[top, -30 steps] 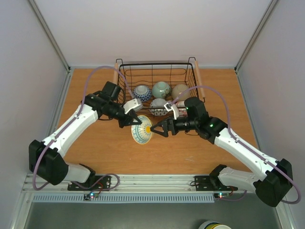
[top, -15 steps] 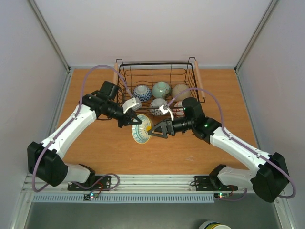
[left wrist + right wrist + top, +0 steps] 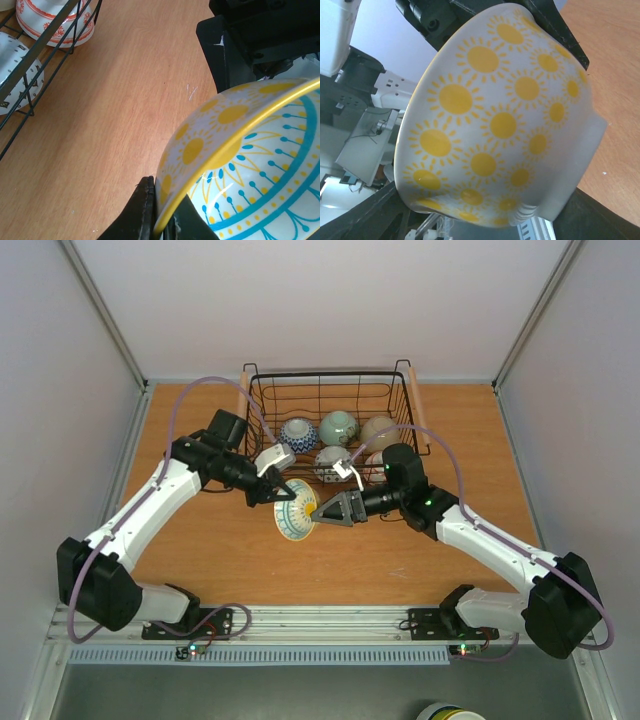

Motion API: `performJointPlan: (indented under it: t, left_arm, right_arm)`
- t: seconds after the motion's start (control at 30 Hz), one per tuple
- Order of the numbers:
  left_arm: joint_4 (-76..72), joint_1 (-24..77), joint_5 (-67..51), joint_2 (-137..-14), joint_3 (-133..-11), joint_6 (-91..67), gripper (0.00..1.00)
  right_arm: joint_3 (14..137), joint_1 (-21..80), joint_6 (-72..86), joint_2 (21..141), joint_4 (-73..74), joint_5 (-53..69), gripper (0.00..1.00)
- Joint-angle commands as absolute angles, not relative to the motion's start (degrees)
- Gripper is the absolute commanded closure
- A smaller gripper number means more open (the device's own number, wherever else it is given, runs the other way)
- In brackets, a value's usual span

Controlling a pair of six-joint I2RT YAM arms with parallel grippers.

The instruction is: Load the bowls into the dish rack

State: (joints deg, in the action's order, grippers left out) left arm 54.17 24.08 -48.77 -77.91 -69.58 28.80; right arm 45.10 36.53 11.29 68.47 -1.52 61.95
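Right pincer (image 3: 321,512) has narrowed around the sun-patterned bowl (image 3: 296,520) — grip unclear — left pincer (image 3: 287,494) clamped on its rim.

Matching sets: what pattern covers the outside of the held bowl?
The bowl is white with yellow suns; right wrist view shows it best.

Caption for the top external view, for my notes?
Left gripper pinches the rim of the sun-patterned bowl while the right gripper straddles its base; other bowls sit in the dish rack.
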Motion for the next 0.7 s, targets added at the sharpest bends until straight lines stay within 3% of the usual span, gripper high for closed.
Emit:
performJointPlan:
  t: [0.0,0.03,0.07,0.13,0.17,0.2,0.27,0.47,0.67]
  left_arm:
    - [49.6,24.3,-48.8,-76.4,-69.2,27.9,1.0]
    - [49.2,24.3,-48.0,-76.4,-69.3,27.2,0.97]
    - [48.9,24.3,-47.4,-76.4,-69.2,26.8,0.88]
    - [47.9,24.3,-45.8,-76.3,-69.1,25.7,0.47]
    - [47.1,24.3,-44.3,-76.1,-69.0,24.8,0.31]
    - [46.0,24.3,-42.7,-75.8,-68.9,23.4,0.17]
    - [43.4,24.3,-38.4,-75.1,-68.1,21.3,0.02]
    - [35.0,23.9,-20.9,-69.5,-65.2,16.2,0.01]
    - [30.6,22.4,-10.6,-64.8,-63.4,13.8,0.01]
  right_arm:
    - [46.5,36.9,11.0,68.0,-6.8,66.5,0.85]
    - [46.9,36.9,10.2,67.9,-5.4,65.8,0.89]
    - [47.5,36.9,8.2,67.6,-3.2,64.6,0.93]
    - [49.9,36.9,3.9,67.3,4.2,60.4,0.98]
    - [51.3,36.9,1.7,67.4,7.6,58.3,0.99]
    - [52.9,36.9,-0.9,67.5,11.1,56.1,0.99]
    - [56.4,36.9,-5.0,68.1,17.4,51.2,0.99]
    - [69.5,36.8,-12.5,72.9,32.3,33.5,0.99]
    - [87.4,36.9,-16.7,86.0,43.9,22.2,0.99]
